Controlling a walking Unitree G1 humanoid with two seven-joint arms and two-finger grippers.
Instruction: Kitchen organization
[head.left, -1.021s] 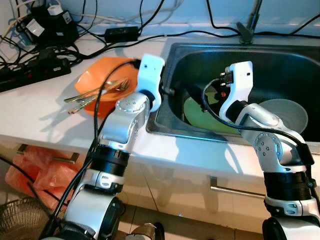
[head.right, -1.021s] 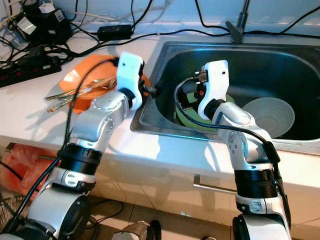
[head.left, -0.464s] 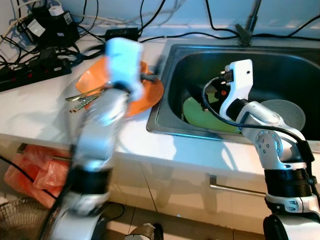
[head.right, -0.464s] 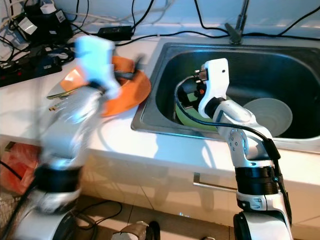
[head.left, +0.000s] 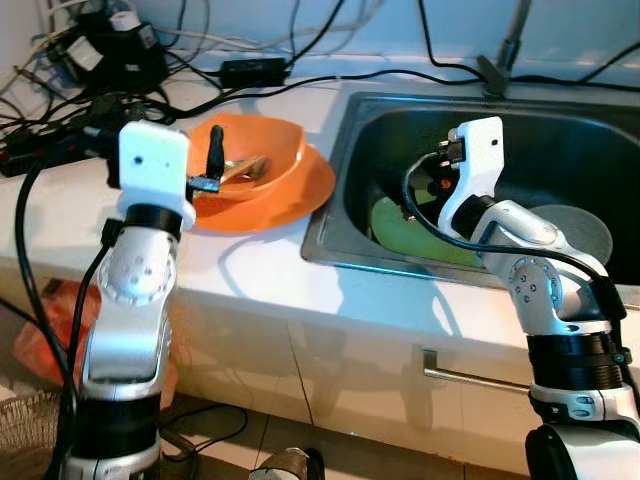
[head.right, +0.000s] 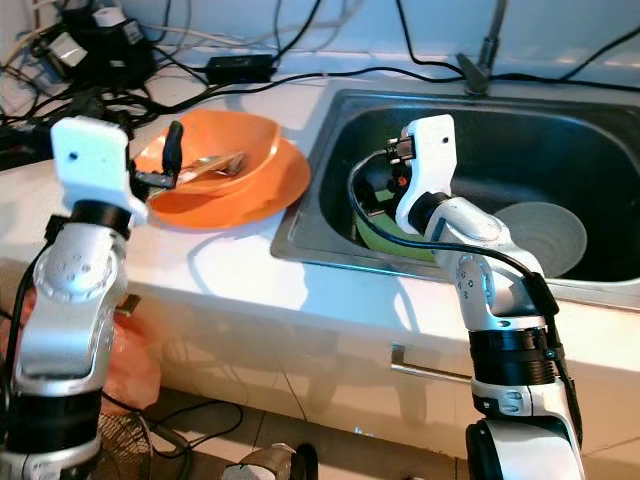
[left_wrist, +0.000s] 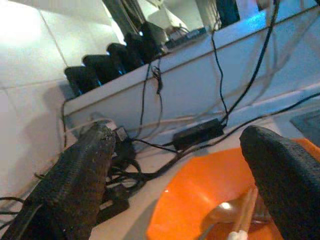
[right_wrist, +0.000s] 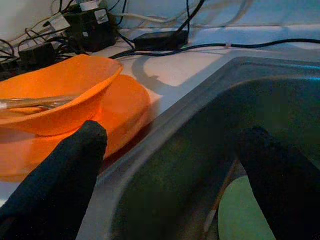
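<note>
**Me:** I have the left gripper (head.left: 213, 160) at the near edge of the orange bowl (head.left: 262, 150), fingers spread wide with nothing between them. In its wrist view the spoon (left_wrist: 226, 210) and a pair of chopsticks (left_wrist: 243, 214) lie in the bowl just ahead. The bowl sits on an orange plate (head.left: 300, 192) on the worktop (head.left: 250, 265), at about ten o'clock from the sink (head.left: 345, 140).

**Second operator:** What worries you?

**Me:** The bowl looks tilted on the plate. If a finger catches its rim as I reach in, I judge it could tip or slide on the plate toward the sink edge at three o'clock, and the cutlery would spill. The cutlery is thin and lies low, so a pinch may slip off.

**Second operator:** And the right side?

**Me:** The right gripper (right_wrist: 175, 165) hangs over the left part of the sink, fingers also wide and empty. Below it is a green plate (head.right: 385, 240), and a pale bowl (head.right: 540, 232) lies at three o'clock from that.

**Second operator:** Anything in the way?

**Me:** Black cables (head.left: 60, 150) and a power adapter (head.left: 255, 70) crowd the worktop at eleven and twelve o'clock of the bowl, near its far rim. One cable (head.left: 400, 75) runs along the sink's back edge. Sweeping the left arm outward could snag them, I think.
</note>
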